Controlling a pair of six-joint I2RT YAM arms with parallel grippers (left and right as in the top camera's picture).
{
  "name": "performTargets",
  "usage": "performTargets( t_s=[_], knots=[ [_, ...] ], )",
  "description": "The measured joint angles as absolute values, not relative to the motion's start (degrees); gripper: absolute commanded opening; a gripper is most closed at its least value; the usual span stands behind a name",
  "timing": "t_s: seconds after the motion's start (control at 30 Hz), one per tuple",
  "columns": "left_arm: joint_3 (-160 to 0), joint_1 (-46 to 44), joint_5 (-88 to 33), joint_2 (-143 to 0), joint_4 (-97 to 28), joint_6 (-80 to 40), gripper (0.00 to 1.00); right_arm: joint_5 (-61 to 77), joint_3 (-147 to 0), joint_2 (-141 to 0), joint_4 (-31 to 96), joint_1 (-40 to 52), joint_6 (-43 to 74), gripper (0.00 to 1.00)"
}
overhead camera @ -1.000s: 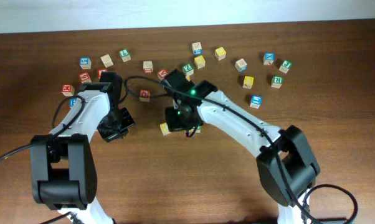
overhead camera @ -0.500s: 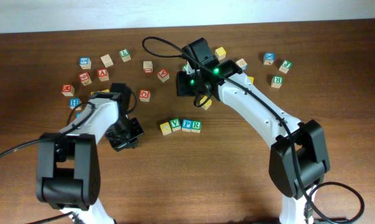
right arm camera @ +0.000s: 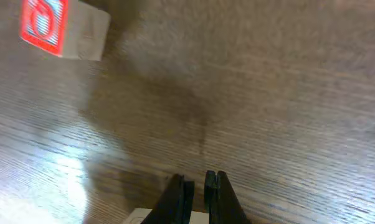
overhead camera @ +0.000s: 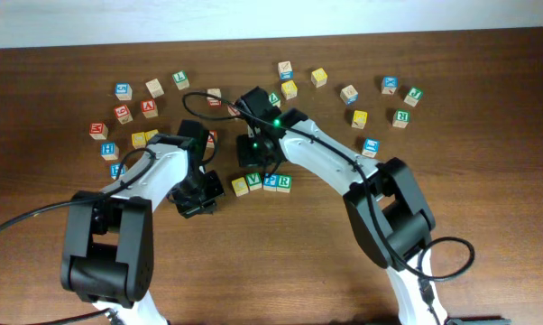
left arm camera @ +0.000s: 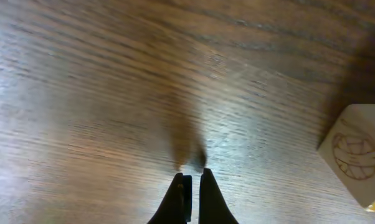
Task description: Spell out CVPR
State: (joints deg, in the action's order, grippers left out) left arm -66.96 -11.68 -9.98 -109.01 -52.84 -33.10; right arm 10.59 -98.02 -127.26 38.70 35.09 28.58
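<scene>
Crowding CVPR row [overhead camera: 270, 181]: left claw [left arm camera: 191, 183], right claw [right arm camera: 197, 180]; scattered cubes [overhead camera: 150, 108] beyond.

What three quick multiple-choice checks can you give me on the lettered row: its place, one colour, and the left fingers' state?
1. The four-cube row lies: A) mid-table; B) at the far-right edge; C) in the back-left corner.
2. The end cube nearest the left gripper is: A) red; B) yellow; C) blue.
3. The left fingers are: A) wide open; B) clamped on a cube; C) together, empty.
Answers: 1 A, overhead shows it centred; 2 B, its top is yellow; 3 C, nothing sits between them.
</scene>
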Motion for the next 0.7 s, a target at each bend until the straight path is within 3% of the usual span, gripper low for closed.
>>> performTargets(
  t_s=[0.7],
  knots=[
    [-66.9,-15.8,-14.3,-109.0,-40.6,-33.5,0.00,11.9,-98.0,-127.8,41.8,35.1,28.8,0.04]
  ],
)
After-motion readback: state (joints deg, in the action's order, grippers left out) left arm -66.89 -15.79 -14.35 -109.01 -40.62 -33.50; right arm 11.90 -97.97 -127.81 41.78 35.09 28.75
